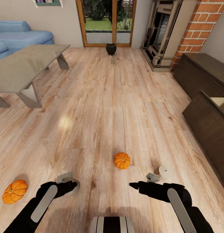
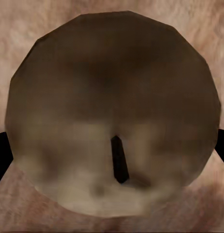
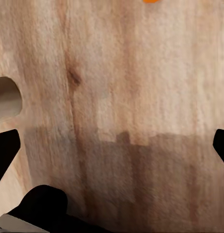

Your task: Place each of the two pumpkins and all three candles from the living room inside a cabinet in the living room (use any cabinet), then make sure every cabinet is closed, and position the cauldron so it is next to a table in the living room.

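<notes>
My left gripper (image 1: 69, 184) hangs open low over the floor, straddling an upright off-white candle (image 1: 77, 183). In the left wrist view that candle (image 2: 112, 97) shows its top and dark wick, with a dark finger at each side. My right gripper (image 1: 137, 185) is open over bare floor. A second candle (image 1: 164, 171) lies just beyond it, and its edge (image 3: 5, 99) shows in the right wrist view. One pumpkin (image 1: 122, 160) sits ahead between the arms, another pumpkin (image 1: 15, 191) at the near left. Far ahead, the black cauldron (image 1: 111, 48) stands by a third candle (image 1: 112, 60).
The low coffee table (image 1: 15, 69) stands at the left, with a blue sofa (image 1: 18, 35) behind it. The dark-brown cabinet (image 1: 202, 72) runs along the right wall, one drawer (image 1: 218, 102) pulled open. A brick fireplace (image 1: 205, 29) lies beyond it.
</notes>
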You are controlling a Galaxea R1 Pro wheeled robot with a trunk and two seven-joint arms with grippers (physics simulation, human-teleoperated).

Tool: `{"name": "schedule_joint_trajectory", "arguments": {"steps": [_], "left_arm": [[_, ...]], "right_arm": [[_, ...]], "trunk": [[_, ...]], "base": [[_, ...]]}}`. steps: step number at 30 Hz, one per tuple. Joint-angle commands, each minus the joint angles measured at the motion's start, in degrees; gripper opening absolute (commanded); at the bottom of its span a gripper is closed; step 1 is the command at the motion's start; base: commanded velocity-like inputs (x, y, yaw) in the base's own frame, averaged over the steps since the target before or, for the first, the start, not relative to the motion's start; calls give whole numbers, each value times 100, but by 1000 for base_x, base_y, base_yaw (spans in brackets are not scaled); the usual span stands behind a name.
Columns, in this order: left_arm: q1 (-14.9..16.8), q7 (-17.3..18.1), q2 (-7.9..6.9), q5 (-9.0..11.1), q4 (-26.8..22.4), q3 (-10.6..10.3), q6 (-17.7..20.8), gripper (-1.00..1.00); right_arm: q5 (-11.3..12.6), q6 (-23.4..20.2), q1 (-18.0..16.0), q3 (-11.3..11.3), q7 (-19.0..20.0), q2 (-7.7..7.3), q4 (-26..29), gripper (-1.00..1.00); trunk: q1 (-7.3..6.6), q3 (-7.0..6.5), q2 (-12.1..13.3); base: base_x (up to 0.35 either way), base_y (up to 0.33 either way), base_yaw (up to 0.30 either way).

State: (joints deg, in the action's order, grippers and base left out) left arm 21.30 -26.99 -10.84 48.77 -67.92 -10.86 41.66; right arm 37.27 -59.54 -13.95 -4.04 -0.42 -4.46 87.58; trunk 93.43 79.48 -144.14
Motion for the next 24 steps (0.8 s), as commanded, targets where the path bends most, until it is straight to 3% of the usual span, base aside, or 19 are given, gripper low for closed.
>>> {"name": "schedule_joint_trajectory", "arguments": {"steps": [1, 6, 10, 14, 24], "left_arm": [[-11, -101, -6, 68, -158, 70, 231, -100], [-28, -551, 23, 97, -642, 211, 853, -100], [-51, -1004, 68, 148, -928, 212, 920, -100], [-63, -1128, 88, 224, -1027, 208, 941, -100], [-141, -1142, 96, 272, -1390, 204, 1217, -100]], "right_arm": [[6, -19, -3, -7, -199, -3, 4, 100], [45, -27, -3, -9, -1247, -2, 27, 100], [65, -46, -3, -9, -1870, 2, 45, 100], [61, -46, -3, -9, -2381, 15, 45, 100], [69, -46, -3, 1, -3049, 24, 7, 100]], "trunk": [[-3, -18, 0], [-16, -129, 7], [-26, -218, 12], [-36, -306, 18], [-62, -528, 31]], "base": [[0, 0, 0], [0, 0, 0], [0, 0, 0], [0, 0, 0], [0, 0, 0]]}}
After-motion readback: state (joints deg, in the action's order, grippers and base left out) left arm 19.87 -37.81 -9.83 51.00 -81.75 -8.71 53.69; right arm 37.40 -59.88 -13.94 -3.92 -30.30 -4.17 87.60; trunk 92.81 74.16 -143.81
